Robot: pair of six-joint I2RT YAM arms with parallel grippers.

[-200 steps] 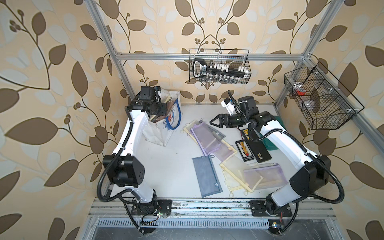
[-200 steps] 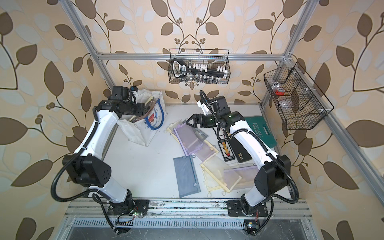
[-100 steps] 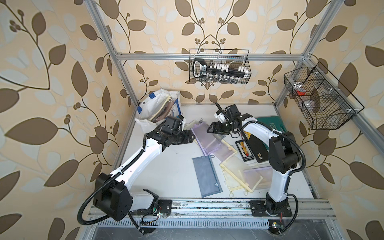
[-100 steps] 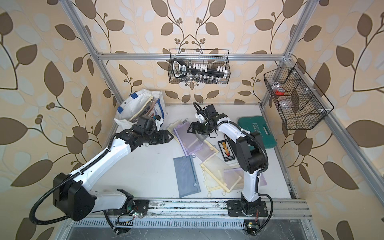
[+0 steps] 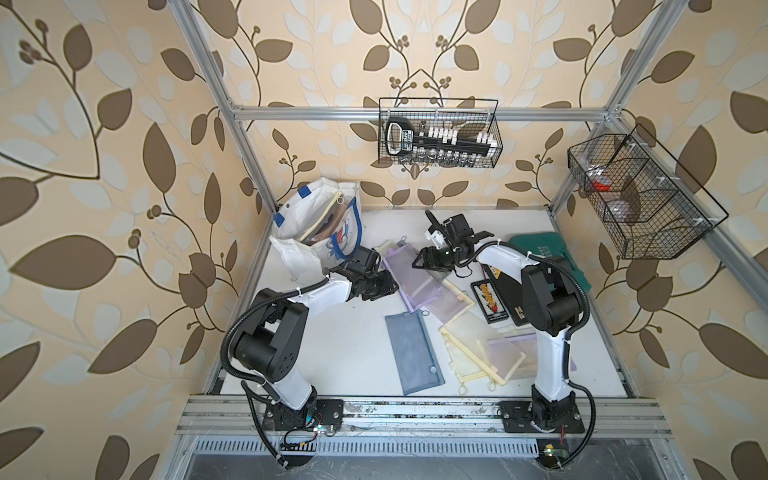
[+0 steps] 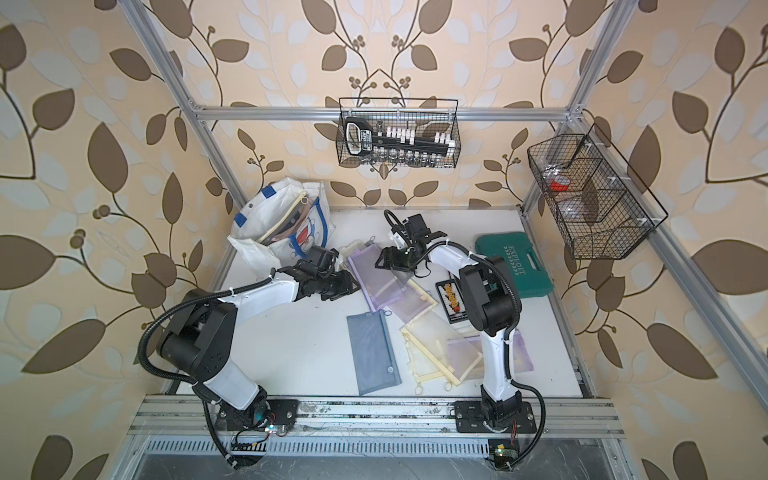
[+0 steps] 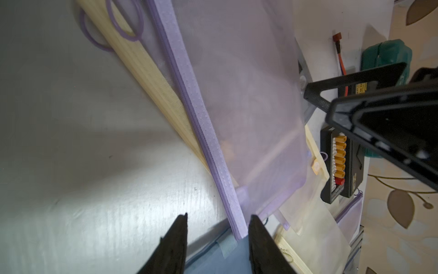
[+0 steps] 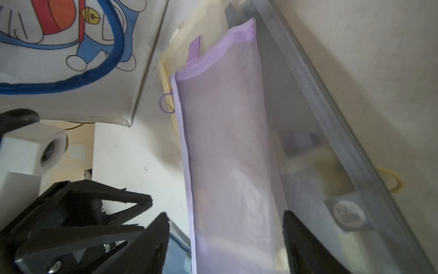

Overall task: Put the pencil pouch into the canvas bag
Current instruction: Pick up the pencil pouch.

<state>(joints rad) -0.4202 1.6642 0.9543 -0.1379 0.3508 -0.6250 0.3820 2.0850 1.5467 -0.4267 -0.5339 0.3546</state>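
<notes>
Purple pouch (image 5: 409, 276) between both pairs of parted jaws, unclamped; risk of pinching the yellow pouch (image 7: 151, 78) beneath too.

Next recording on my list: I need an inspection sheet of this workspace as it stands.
Surface: white tabletop, scuffed, pouches spread over it.
Job's things: canvas bag open in the far left corner, pouches already inside; purple mesh pencil pouch lying on a cream pouch.
Clutter: grey-blue pouch, cream and purple pouches, black connector board, teal tool case.
Grippers: left gripper open, straddling the purple pouch's zip edge; right gripper open, jaws either side of it.
Cables: black hoses loop along both arms.
Surroundings: tool basket on the back wall, side basket on the frame, leaf wallpaper.
</notes>
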